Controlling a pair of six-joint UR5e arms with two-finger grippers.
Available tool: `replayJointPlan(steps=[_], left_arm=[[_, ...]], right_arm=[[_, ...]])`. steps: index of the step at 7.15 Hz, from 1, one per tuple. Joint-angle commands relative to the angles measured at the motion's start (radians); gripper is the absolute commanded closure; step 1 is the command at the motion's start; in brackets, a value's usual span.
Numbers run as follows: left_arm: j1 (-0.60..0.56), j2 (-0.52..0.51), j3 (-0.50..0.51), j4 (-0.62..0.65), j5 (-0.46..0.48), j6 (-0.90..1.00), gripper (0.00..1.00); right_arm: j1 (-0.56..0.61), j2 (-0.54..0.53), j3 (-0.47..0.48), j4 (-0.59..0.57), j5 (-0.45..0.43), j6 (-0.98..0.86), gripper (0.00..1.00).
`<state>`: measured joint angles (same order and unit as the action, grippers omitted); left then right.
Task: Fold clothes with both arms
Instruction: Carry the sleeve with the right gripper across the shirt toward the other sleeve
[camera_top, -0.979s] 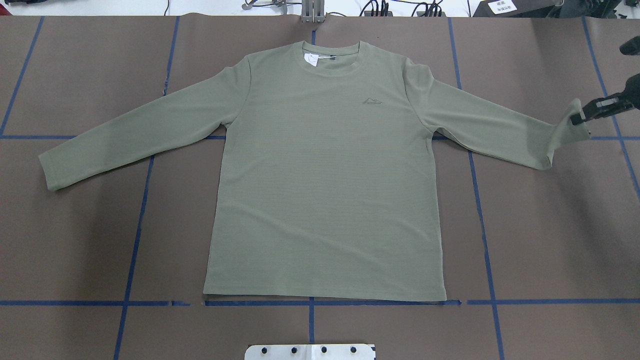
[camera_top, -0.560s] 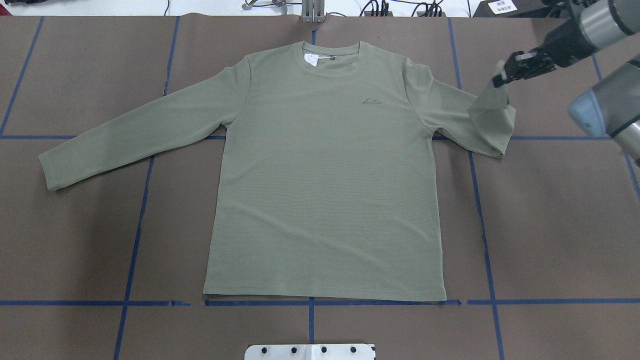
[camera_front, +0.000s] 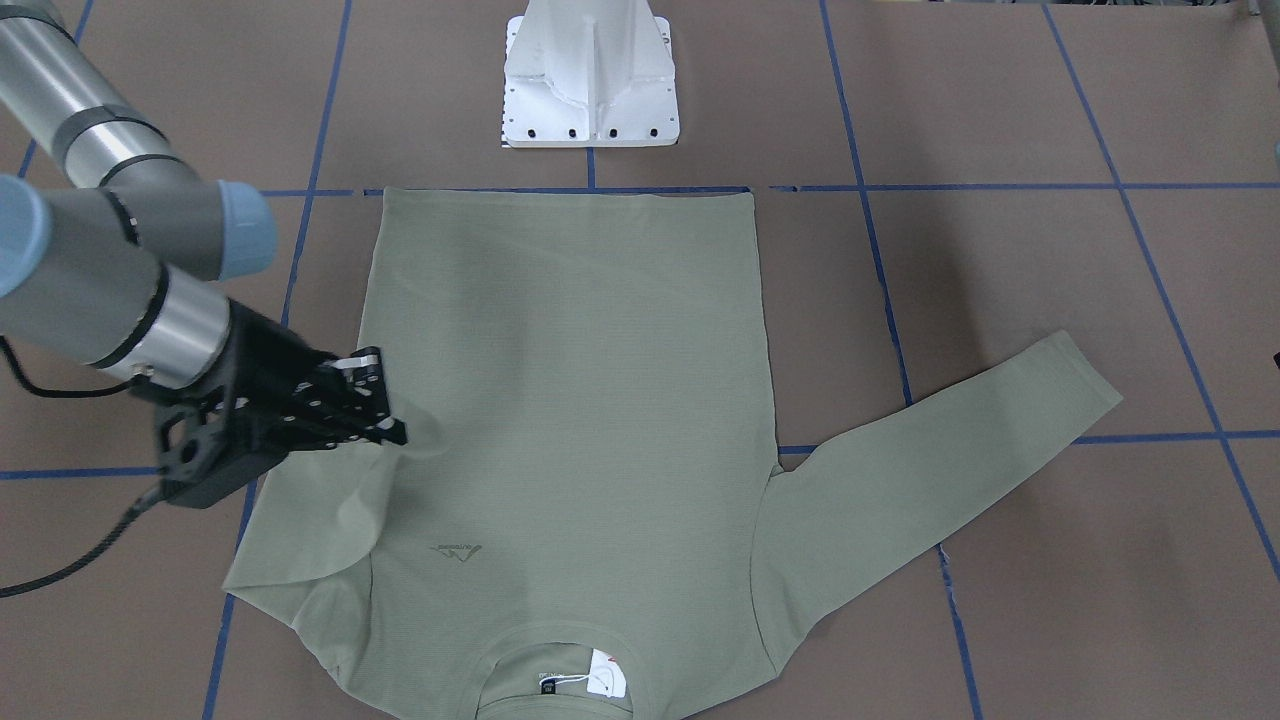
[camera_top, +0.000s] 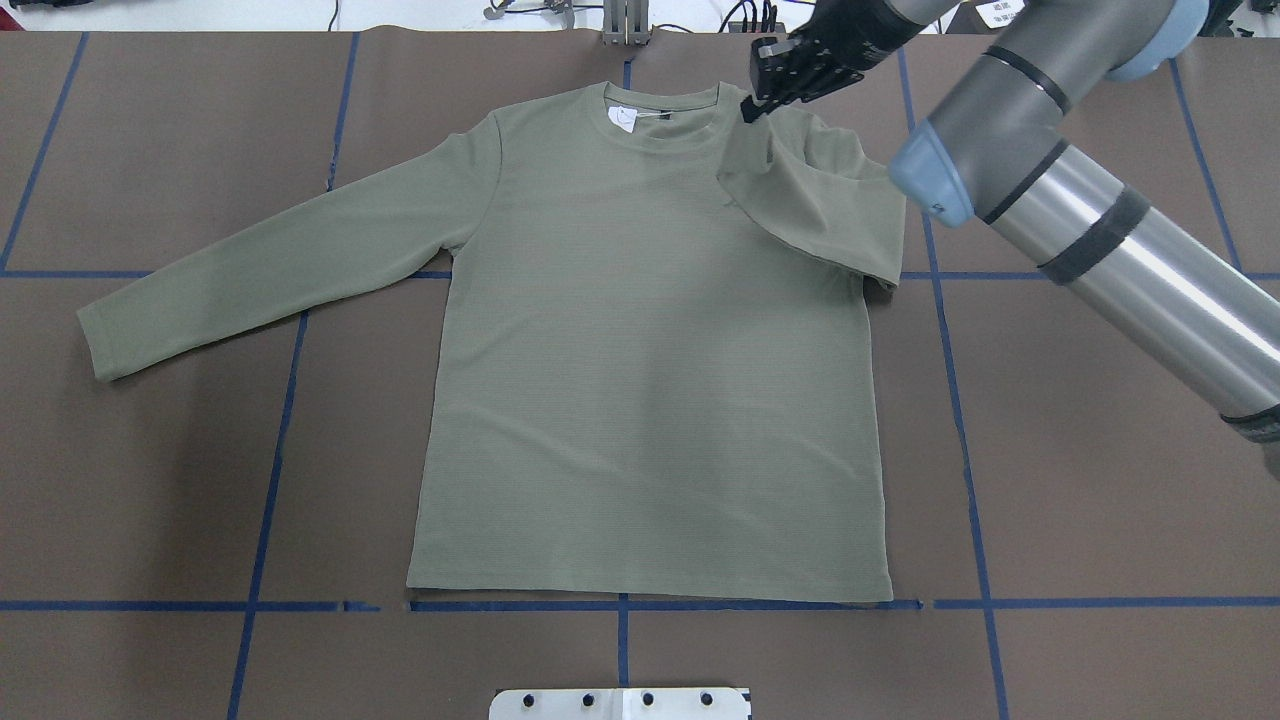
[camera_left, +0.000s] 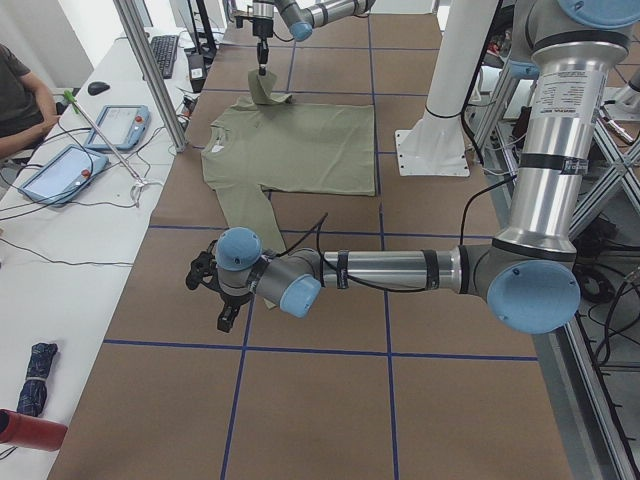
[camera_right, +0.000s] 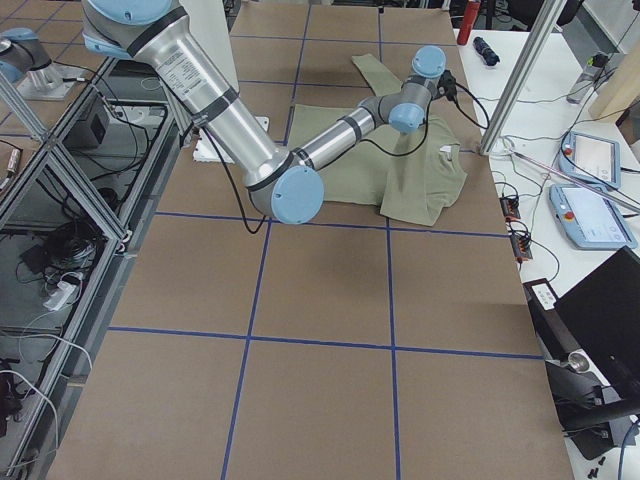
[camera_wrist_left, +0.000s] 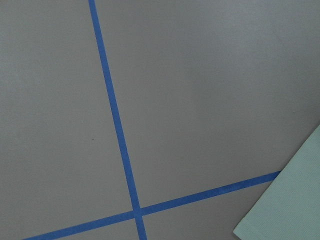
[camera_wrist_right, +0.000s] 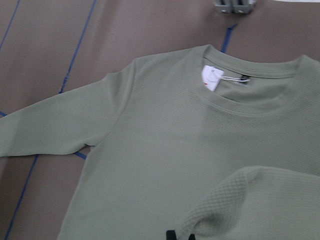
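The sage-green long-sleeved shirt (camera_top: 640, 380) lies flat, front up, collar and white tag (camera_top: 622, 118) at the far side. My right gripper (camera_top: 757, 103) is shut on the cuff of its right-hand sleeve (camera_top: 810, 200) and holds it up over the chest beside the collar, the sleeve doubled back over the shoulder. The front view shows the same grip (camera_front: 395, 432) above the chest logo (camera_front: 455, 550). The other sleeve (camera_top: 250, 270) lies stretched out flat. My left gripper (camera_left: 203, 277) hovers well above the table just past that sleeve's cuff. It shows only in the side view, and is open.
The brown table cover (camera_top: 1100, 450) carries a grid of blue tape lines (camera_top: 960, 420). The white base pedestal (camera_front: 590, 80) stands at the near edge behind the hem. A desk with tablets (camera_left: 60, 165) and a seated person (camera_left: 15, 90) lies beyond the far edge.
My right gripper has carried the sleeve cuff from far out on the right, up and leftward over the shoulder to beside the collar. The sleeve now lies doubled over the chest.
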<state>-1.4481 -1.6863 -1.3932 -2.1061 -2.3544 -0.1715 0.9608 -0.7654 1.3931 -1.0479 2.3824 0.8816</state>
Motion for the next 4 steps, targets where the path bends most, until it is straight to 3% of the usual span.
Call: replayJointPlan(steps=[1, 3, 4], left_arm=[[0.000, 0.002, 0.003, -0.002, 0.001, 0.004, 0.00], [0.000, 0.002, 0.008, -0.002, 0.001, 0.003, 0.00], [0.000, 0.004, 0.008, -0.002, 0.001, 0.001, 0.00]], right_arm=[[-0.184, 0.163, -0.047, -0.060, -0.231, 0.075, 1.00], [-0.295, 0.240, -0.161, -0.057, -0.371, 0.077, 1.00], [-0.313, 0.238, -0.172, -0.057, -0.377, 0.076, 1.00]])
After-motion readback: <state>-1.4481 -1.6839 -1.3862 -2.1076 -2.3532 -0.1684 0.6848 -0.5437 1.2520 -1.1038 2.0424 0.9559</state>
